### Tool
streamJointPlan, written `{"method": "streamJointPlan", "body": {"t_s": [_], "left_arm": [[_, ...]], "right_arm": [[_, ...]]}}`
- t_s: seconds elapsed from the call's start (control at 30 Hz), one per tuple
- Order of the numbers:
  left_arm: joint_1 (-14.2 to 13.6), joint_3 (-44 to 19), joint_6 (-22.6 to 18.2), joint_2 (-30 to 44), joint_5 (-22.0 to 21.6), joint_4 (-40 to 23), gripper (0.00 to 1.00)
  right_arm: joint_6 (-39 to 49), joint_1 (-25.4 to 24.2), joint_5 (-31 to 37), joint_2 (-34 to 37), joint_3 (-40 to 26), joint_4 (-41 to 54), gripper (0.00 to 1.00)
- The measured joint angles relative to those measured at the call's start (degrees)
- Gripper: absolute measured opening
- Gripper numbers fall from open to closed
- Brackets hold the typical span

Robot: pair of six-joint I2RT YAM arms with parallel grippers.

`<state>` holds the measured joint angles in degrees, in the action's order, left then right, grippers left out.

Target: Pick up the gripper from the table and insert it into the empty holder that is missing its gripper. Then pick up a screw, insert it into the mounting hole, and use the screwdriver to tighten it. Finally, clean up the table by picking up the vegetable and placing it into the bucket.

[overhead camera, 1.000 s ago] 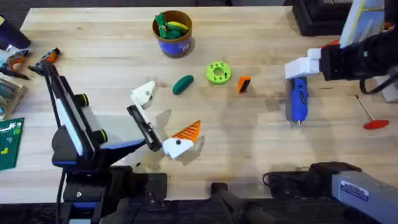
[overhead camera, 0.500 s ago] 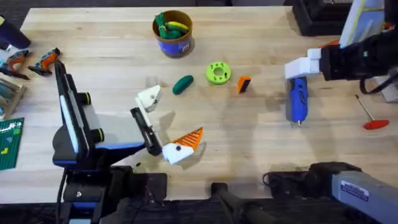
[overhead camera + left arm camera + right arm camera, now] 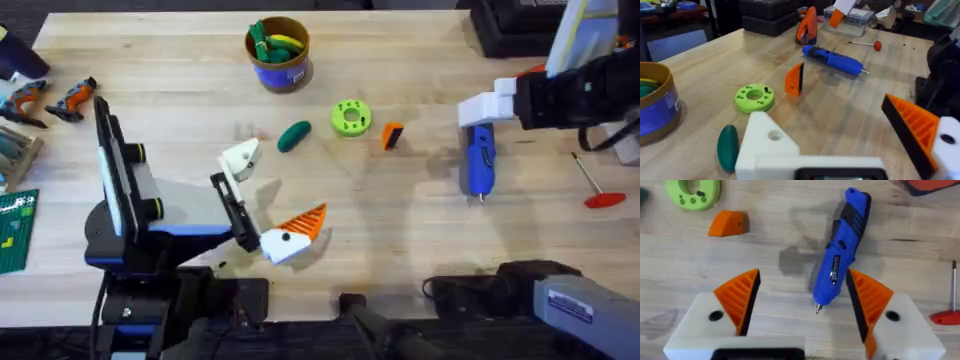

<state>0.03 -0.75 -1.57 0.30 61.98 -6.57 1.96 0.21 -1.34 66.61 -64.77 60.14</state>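
Honestly we can't read any text here. The small round brown bucket [image 3: 279, 58] has a label, and the bright blue pen-shaped screwdriver [image 3: 840, 265] carries tiny markings, both illegible.

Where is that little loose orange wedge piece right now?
In the overhead view the gripper lies on the table right of centre, just right of the lime-green disc and left of the blue screwdriver.

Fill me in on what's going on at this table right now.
The left gripper, one white mount bare of its orange tip, hovers open near the vegetable. The right gripper hangs open over the screwdriver. The loose orange gripper lies on the table beside the green disc. Nothing is held. The bucket stands farther back.
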Motion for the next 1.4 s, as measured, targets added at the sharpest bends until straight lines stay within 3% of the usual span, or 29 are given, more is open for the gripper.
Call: {"method": "streamJointPlan", "body": {"t_s": [1.4], "left_arm": [[0.0,0.0,0.1,0.0,1.27,-0.17,0.985]], "right_arm": [[0.0,0.0,0.0,0.0,0.0,0.0,0.989]]}}
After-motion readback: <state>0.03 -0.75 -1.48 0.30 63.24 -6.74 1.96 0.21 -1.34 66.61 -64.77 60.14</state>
